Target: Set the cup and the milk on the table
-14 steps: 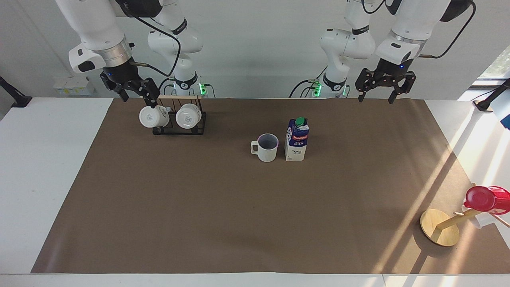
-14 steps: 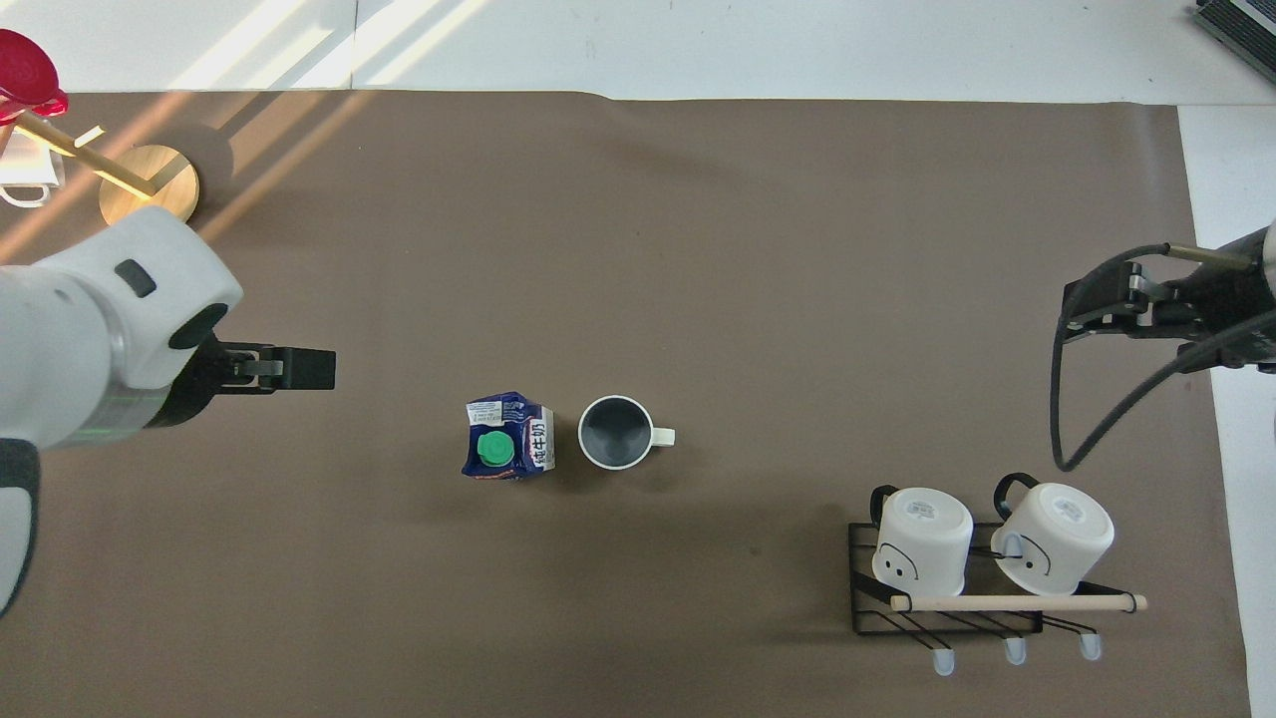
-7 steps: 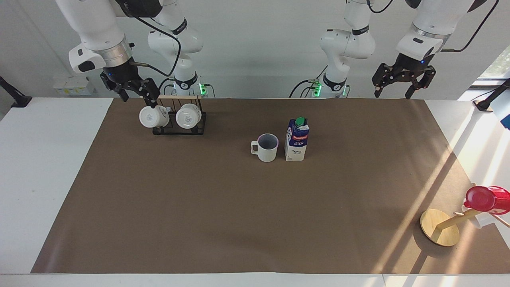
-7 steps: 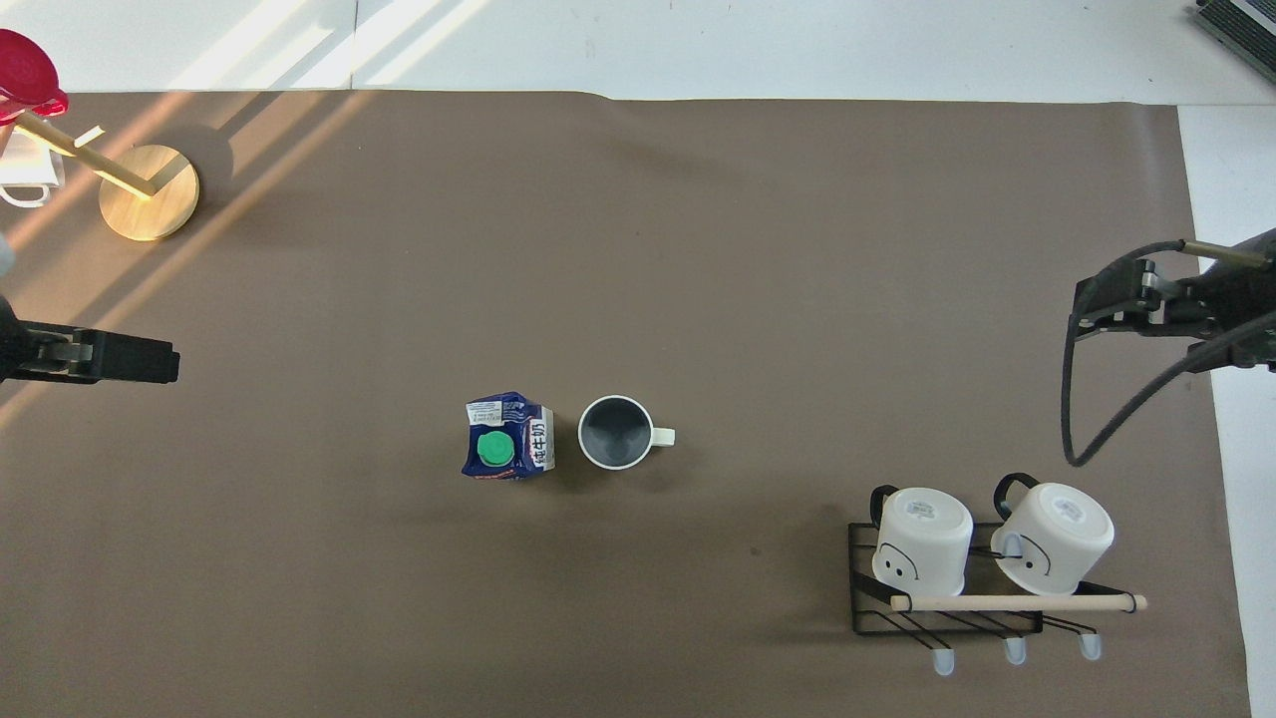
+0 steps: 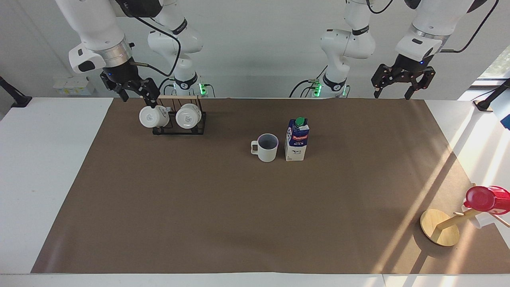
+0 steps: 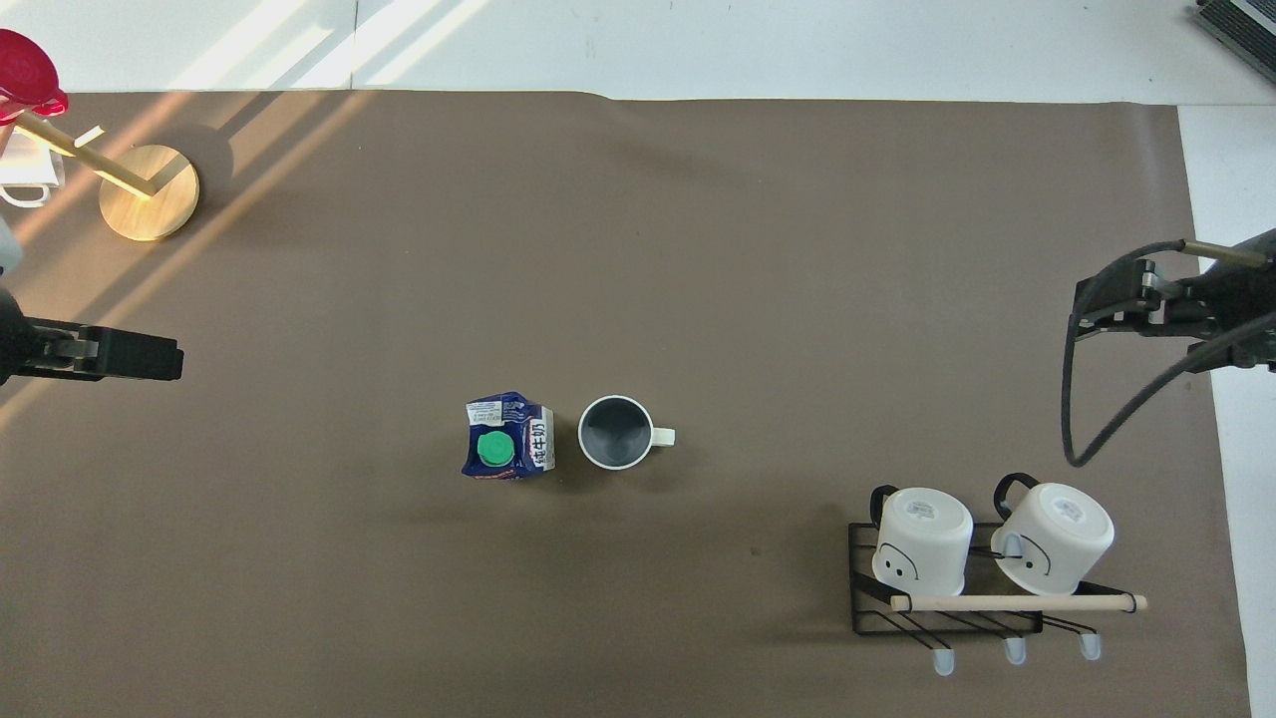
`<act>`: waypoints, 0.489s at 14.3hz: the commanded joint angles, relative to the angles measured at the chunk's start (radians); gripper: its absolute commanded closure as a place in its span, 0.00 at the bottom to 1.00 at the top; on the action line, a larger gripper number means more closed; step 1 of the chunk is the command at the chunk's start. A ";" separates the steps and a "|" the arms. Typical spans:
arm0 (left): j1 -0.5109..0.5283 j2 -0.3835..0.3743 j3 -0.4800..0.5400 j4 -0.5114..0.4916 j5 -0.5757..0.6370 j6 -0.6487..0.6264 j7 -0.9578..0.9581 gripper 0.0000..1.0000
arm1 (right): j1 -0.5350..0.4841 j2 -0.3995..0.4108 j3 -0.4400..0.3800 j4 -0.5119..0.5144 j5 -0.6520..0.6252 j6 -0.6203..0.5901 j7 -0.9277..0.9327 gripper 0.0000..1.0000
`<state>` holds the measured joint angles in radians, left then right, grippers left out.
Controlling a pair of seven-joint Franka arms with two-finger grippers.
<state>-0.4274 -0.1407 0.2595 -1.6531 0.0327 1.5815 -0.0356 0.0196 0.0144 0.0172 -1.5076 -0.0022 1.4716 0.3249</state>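
Note:
The cream-white cup (image 5: 266, 148) stands upright on the brown mat of the table (image 5: 223, 215), handle toward the right arm's end. It also shows in the overhead view (image 6: 615, 432). The milk (image 5: 297, 139) stands upright close beside it, toward the left arm's end, green cap up (image 6: 506, 437). My left gripper (image 5: 391, 95) is open and empty, raised over the mat, at the left arm's end (image 6: 164, 361). My right gripper (image 5: 138, 99) is open and empty, raised high beside the mug rack, on the side away from the robots.
A black wire rack (image 5: 179, 126) with a wooden bar holds two white mugs near the right arm's base (image 6: 947, 598). A wooden stand (image 5: 438, 227) carrying a red cup (image 5: 484, 199) sits at the left arm's end, farthest from the robots (image 6: 150, 189).
My left gripper has risen and drawn back toward the left arm's end, then almost stopped. The right gripper, the cup and the milk have not moved.

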 commanded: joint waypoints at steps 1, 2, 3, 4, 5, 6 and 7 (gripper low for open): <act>0.010 0.016 -0.006 0.029 -0.007 -0.017 0.017 0.00 | -0.016 -0.020 0.009 -0.026 -0.001 0.021 -0.024 0.00; 0.010 0.016 -0.006 0.030 -0.005 -0.015 0.017 0.00 | -0.016 -0.020 0.009 -0.026 -0.001 0.021 -0.024 0.00; 0.009 0.016 -0.006 0.030 -0.005 -0.014 0.017 0.00 | -0.016 -0.020 0.009 -0.026 -0.001 0.021 -0.024 0.00; 0.009 0.016 -0.008 0.030 -0.005 -0.014 0.017 0.00 | -0.016 -0.020 0.009 -0.026 -0.001 0.021 -0.024 0.00; 0.010 0.016 -0.008 0.029 -0.007 -0.012 0.017 0.00 | -0.016 -0.019 0.009 -0.026 -0.001 0.023 -0.024 0.00; 0.016 0.018 -0.014 0.029 -0.008 -0.014 0.017 0.00 | -0.015 -0.020 0.009 -0.026 -0.001 0.023 -0.021 0.00; 0.033 0.018 -0.022 0.029 -0.008 -0.015 0.017 0.00 | -0.016 -0.019 0.009 -0.026 -0.001 0.023 -0.021 0.00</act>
<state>-0.4260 -0.1406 0.2550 -1.6530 0.0327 1.5816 -0.0355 0.0196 0.0144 0.0172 -1.5076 -0.0022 1.4716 0.3249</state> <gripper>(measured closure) 0.000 0.000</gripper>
